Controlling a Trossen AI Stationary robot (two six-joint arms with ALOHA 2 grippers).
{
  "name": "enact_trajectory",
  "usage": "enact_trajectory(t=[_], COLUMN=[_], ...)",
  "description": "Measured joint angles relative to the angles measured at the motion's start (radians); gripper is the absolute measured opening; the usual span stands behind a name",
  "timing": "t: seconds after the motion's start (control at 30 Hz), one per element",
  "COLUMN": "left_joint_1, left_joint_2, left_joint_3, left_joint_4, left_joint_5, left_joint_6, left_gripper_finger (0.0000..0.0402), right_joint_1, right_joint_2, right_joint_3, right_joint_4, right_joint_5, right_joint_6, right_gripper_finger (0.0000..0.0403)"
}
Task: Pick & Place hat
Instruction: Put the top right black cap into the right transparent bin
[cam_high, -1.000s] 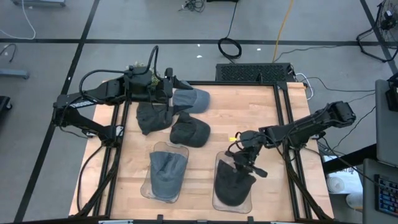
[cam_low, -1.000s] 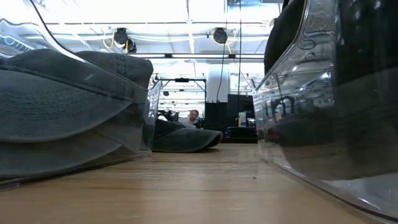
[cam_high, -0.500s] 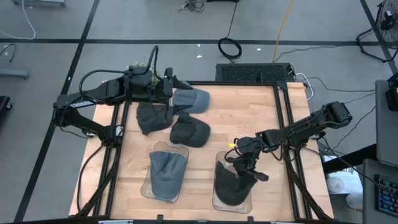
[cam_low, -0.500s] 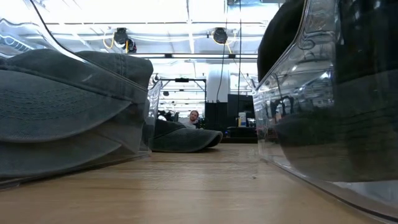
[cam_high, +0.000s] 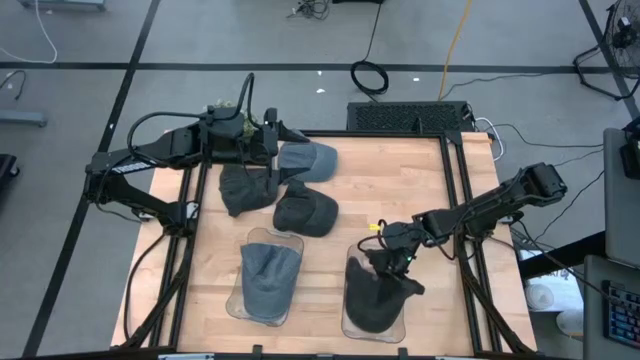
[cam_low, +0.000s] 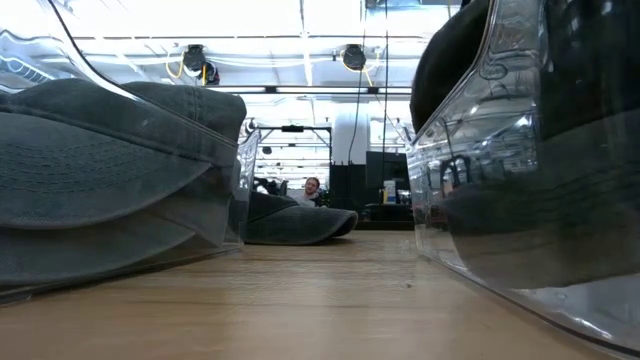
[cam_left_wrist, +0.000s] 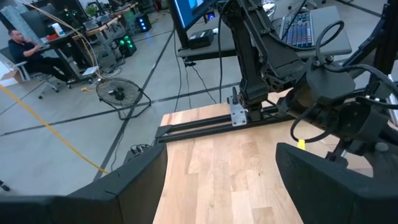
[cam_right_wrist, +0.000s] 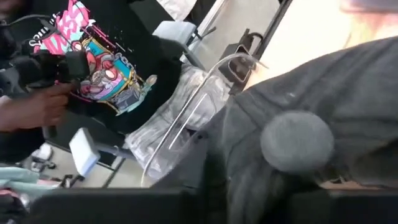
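Covering its own jaws, the right gripper (cam_high: 398, 262) sits on the dark hat (cam_high: 375, 293) in the clear tray (cam_high: 350, 262); grip unclear. Left gripper (cam_high: 275, 143), wide open and empty, waits at the table's (cam_high: 400, 190) far edge.

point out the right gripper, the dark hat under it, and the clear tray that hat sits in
right gripper (cam_high: 398, 262): high view, midway between its fingertips.
dark hat (cam_high: 372, 297): high view, middle of the crown.
clear tray (cam_high: 349, 327): high view, near-left rim corner.
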Motion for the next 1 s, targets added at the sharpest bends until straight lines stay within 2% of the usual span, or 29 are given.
enact_trajectory(t=[0.23,0.4,0.57,0.83,0.93,1.0], left_joint_1=[0.000,0.000,0.000,0.000,0.000,0.000], left_joint_2=[0.000,0.000,0.000,0.000,0.000,0.000], left_joint_3=[0.000,0.000,0.000,0.000,0.000,0.000], left_joint_4=[-0.001,-0.002,-0.010,-0.018,-0.018,-0.019], left_joint_5=[0.000,0.000,0.000,0.000,0.000,0.000], left_joint_6=[-0.006,-0.006,-0.006,-0.007,-0.007,-0.006], left_gripper_finger=[0.0306,0.0306,0.0306,0.0306,0.0306,0.0306], right_joint_1=[-0.013,-0.041,-0.079,-0.102,-0.102,-0.099], right_joint_2=[0.000,0.000,0.000,0.000,0.000,0.000], right_joint_3=[0.000,0.000,0.000,0.000,-0.001,-0.001], right_joint_4=[0.000,-0.010,-0.060,-0.157,-0.142,-0.111], right_joint_5=[-0.009,-0.047,-0.066,-0.082,-0.078,-0.061], right_joint_6=[0.123,0.228,0.310,0.308,0.260,0.299], right_gripper_finger=[0.0179,0.0228,0.0246,0.0247,0.0247,0.0247])
